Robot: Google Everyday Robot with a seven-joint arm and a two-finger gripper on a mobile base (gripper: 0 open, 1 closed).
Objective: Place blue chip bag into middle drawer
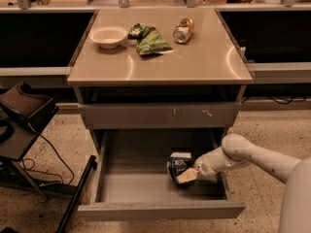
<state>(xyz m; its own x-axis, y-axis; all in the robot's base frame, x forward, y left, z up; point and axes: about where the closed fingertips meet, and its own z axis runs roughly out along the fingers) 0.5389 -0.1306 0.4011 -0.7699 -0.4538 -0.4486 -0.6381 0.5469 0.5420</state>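
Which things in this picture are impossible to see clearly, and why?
Camera view:
- Lower edge of the blue chip bag: covered by the gripper, so contact with the middle drawer floor is unclear.
- Bag lettering: too small.
- The arm: cut off at the right edge.
- Label on the can: too small.

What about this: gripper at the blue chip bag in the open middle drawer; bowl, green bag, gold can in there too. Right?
No. The camera view shows the bowl, green bag and gold can on the tabletop, not in the middle drawer. The gripper is at the blue chip bag in that open drawer.
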